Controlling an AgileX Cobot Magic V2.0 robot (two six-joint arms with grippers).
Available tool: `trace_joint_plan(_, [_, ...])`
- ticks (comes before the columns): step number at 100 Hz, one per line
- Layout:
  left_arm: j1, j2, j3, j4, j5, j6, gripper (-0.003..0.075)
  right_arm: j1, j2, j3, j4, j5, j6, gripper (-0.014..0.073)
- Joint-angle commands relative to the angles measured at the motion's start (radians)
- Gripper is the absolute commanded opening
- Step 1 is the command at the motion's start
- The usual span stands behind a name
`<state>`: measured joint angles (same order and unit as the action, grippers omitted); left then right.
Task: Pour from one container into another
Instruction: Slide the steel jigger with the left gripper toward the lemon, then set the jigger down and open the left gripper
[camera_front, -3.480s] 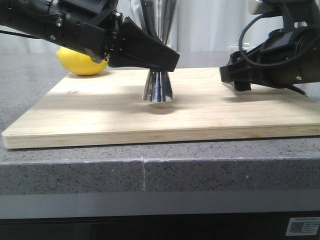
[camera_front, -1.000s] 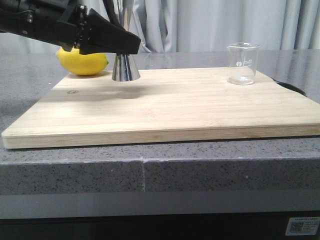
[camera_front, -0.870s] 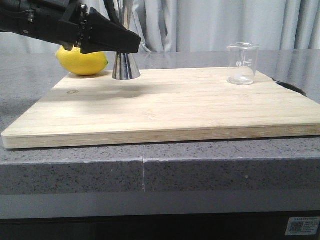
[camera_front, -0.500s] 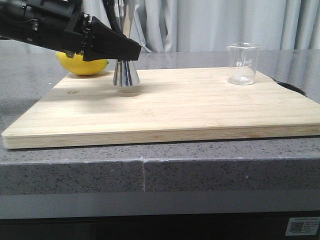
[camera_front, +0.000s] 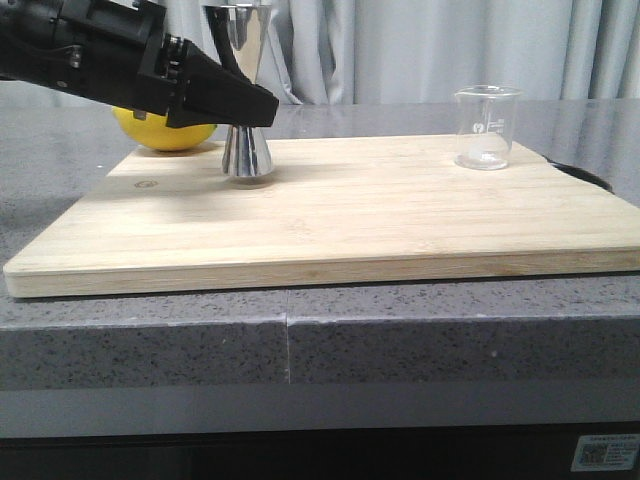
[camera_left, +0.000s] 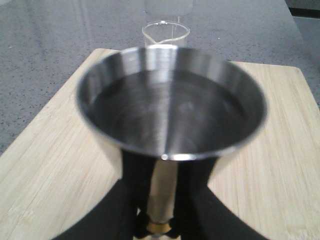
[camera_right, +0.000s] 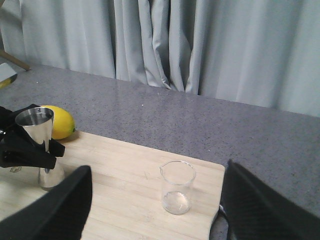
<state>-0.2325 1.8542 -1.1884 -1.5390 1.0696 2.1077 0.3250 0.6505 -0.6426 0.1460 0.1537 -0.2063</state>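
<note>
The steel jigger (camera_front: 247, 150) stands upright over the back left of the wooden board (camera_front: 400, 220), its base at or just above the wood. My left gripper (camera_front: 262, 108) is shut on its narrow waist. In the left wrist view the jigger's upper cup (camera_left: 170, 105) fills the frame, with the black fingers (camera_left: 136, 175) clamped on either side of the stem above the gold band (camera_left: 159, 227). The clear glass beaker (camera_front: 487, 127) stands upright at the board's back right, also seen as the beaker (camera_right: 177, 192). My right gripper (camera_right: 157, 170) is open, held well back from the beaker.
A yellow lemon (camera_front: 165, 130) lies on the board's back left corner, close to the jigger. Grey curtains (camera_right: 200, 45) hang behind the counter. The board's front edge (camera_front: 320, 270) runs near the counter edge.
The left gripper carried the jigger from the board's middle to the back left by the lemon, then slightly forward. The right arm left the front view, uncovering the beaker.
</note>
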Motion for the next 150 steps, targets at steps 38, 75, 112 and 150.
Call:
trace_joint_plan(38, [0.004, -0.045, -0.028, -0.083, 0.052, 0.0, -0.0018, -0.007, -0.004, -0.029, -0.006, -0.077, -0.002, 0.0492])
trace_joint_plan(75, [0.004, -0.045, -0.028, -0.056, 0.052, 0.0, -0.0019, -0.007, -0.004, -0.029, -0.006, -0.077, -0.002, 0.0492])
trace_joint_plan(112, [0.004, -0.045, -0.028, -0.015, 0.052, -0.002, -0.0019, -0.007, -0.004, -0.029, -0.006, -0.077, -0.002, 0.0492])
trace_joint_plan(150, [0.004, -0.045, -0.028, 0.008, 0.052, -0.002, -0.0019, -0.007, -0.004, -0.029, -0.004, -0.077, -0.002, 0.0491])
